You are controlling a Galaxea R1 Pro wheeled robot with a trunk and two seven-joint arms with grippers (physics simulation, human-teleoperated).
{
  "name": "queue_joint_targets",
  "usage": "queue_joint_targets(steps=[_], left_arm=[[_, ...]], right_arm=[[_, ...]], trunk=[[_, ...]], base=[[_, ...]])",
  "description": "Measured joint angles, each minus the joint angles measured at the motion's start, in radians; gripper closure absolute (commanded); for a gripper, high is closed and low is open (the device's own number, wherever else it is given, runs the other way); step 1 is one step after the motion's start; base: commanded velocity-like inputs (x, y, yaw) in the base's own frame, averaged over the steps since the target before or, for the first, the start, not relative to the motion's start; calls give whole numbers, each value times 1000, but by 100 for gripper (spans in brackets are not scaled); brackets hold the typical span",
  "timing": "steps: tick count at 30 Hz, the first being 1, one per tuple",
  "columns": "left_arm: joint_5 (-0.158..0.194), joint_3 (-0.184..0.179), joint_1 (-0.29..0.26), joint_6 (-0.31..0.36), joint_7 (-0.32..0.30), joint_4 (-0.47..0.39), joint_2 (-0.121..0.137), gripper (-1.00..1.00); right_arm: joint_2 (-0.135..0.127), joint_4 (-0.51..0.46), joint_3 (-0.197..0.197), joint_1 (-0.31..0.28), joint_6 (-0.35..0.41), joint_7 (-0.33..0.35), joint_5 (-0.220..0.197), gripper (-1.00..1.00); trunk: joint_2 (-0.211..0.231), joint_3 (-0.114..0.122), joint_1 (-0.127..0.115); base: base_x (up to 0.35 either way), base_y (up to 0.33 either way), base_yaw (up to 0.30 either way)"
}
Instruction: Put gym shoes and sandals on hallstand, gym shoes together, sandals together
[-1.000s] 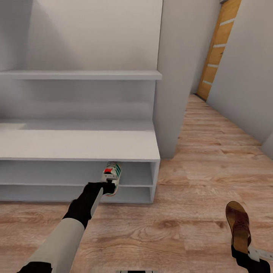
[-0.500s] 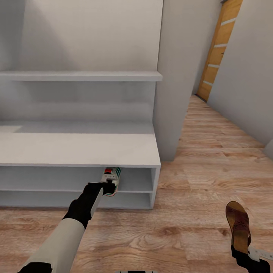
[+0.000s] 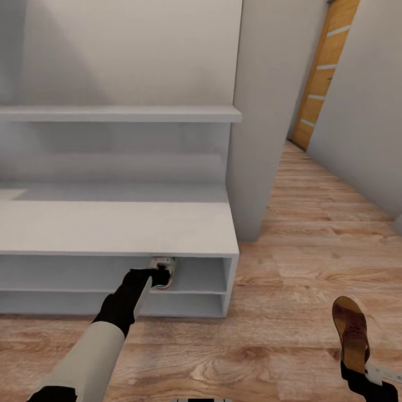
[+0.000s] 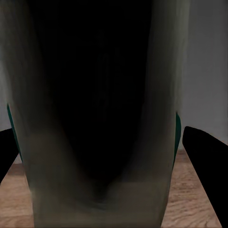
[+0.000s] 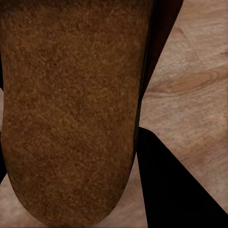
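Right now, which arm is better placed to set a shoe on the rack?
Left. Its tool already holds the gym shoe inside the hallstand upper tier; the right tool holds a sandal off to the side, over the floor.

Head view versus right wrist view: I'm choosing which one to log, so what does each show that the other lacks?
Head view alone: the hallstand, the left end effector pushing a gym shoe into its upper open tier, a wooden door.

Right wrist view alone: the sandal's fuzzy brown sole in close-up, between dark fingers.

Both: the sandal held by the right end effector, above the corridor floor.
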Motion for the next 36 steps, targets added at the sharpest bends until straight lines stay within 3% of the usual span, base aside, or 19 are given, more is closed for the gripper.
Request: queue_joint_targets(steps=[24,25,36], left_arm=[[4,0,-1,0,-1,0,0,100],[4,0,-1,0,-1,0,0,-100],[8,-1,0,1,-3,0,6,-100]], right_arm=[[0,0,0,0,1,0,0,100],[0,0,0,0,1,0,0,100],[0,1,0,0,0,1,0,100]], trunk=[[0,0,0],[0,0,0],[0,0,0]], base=[[44,0,0],[0,0,0],[-54,0,0]])
